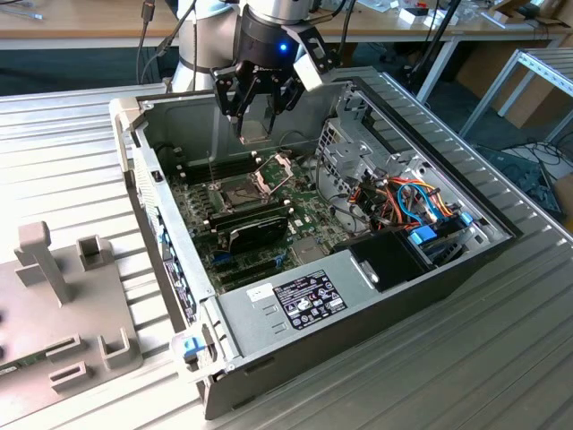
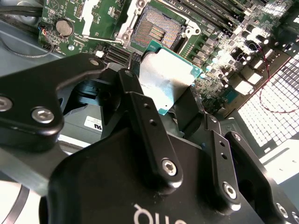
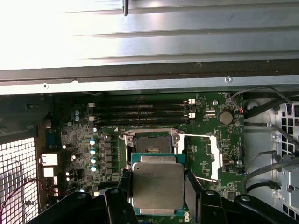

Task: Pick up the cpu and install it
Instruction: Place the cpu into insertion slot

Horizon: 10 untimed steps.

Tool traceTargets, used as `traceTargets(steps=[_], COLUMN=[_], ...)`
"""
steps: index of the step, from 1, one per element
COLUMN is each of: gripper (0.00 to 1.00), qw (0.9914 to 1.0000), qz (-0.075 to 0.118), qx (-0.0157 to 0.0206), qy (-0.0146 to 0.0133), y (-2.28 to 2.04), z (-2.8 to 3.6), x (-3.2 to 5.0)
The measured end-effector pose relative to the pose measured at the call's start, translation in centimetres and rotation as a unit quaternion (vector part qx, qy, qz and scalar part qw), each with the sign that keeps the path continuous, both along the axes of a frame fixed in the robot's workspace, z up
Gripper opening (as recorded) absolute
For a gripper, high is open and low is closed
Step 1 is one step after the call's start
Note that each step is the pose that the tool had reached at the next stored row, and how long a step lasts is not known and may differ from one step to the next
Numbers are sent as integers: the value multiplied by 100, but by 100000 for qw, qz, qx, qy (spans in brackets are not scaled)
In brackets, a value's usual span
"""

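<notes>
My gripper (image 1: pixel 256 115) hangs over the open computer case (image 1: pixel 134 152), shut on the cpu (image 1: pixel 255 128), a small flat square with a dull silver top. In both wrist views the cpu (image 3: pixel 158 191) (image 2: pixel 166 77) sits between two black fingers (image 3: pixel 123 183), one on each opposite edge. It is in the air above the motherboard, a little short of the open dark socket (image 3: pixel 152 143) (image 2: pixel 156 29) (image 1: pixel 231 191). The socket's shiny retention frame (image 3: pixel 206 156) (image 1: pixel 277 166) is swung open to one side.
Memory slots (image 3: pixel 140 112) lie just past the socket. A black card (image 1: pixel 255 231) sits in front of the socket, and a label-covered metal box (image 1: pixel 304 296) lies nearer. Coloured cables (image 1: pixel 412 202) and a drive cage (image 1: pixel 345 157) fill the case's right. A grey fixture (image 1: pixel 54 305) stands at the exterior view's left.
</notes>
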<state>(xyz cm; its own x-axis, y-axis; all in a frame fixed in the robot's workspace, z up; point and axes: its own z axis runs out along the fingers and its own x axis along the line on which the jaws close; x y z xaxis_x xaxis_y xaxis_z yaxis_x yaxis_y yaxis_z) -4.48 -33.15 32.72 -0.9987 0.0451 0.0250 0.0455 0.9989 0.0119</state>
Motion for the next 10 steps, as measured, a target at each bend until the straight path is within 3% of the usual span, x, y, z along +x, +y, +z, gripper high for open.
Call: traceTargets(steps=[10], gripper=[55], qw=[99999], qz=[-431], qx=[-3], qy=[1], y=[0], z=[0], x=[0])
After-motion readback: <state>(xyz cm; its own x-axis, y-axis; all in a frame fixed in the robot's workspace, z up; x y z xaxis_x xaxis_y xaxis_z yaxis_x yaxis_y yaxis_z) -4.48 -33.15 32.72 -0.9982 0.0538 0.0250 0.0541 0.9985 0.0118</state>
